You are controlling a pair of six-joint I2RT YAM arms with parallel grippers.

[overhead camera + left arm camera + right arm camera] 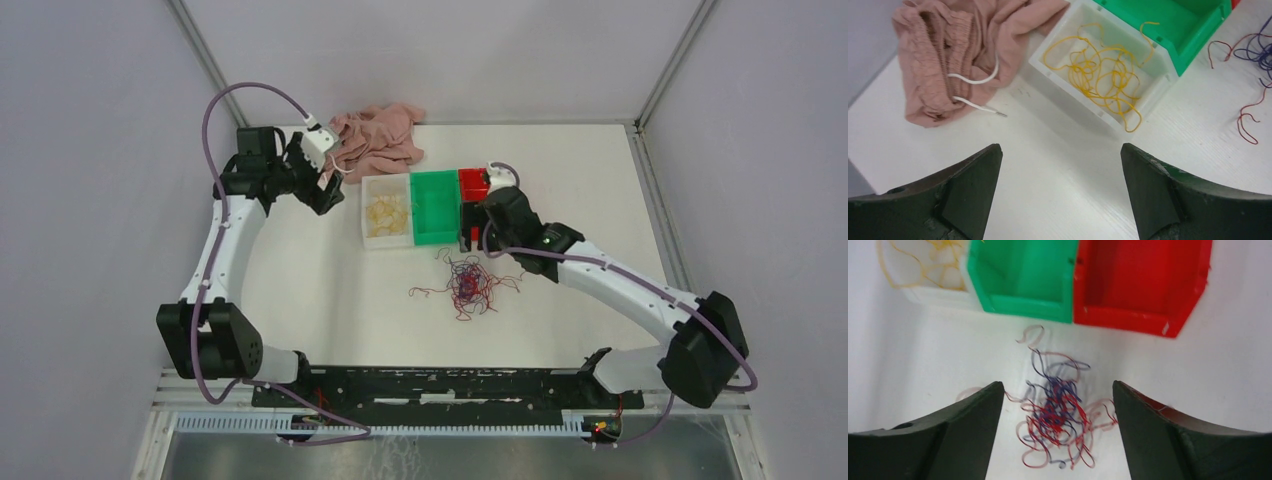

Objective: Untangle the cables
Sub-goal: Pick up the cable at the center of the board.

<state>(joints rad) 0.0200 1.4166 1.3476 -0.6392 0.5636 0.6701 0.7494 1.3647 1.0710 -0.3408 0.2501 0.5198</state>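
Cables (1058, 415) blurred in right wrist view, loose on open tabletop (330, 290). Red bin (473, 184) partly hidden behind right arm (600, 275). Left fingers (963, 195), right fingers (963, 435) spread, pinching nothing.

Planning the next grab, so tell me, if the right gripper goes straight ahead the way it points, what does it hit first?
Probably the red and purple tangle: in the wrist view it lies between the fingers of the open right gripper. Depth is unclear, but nothing shows in between.
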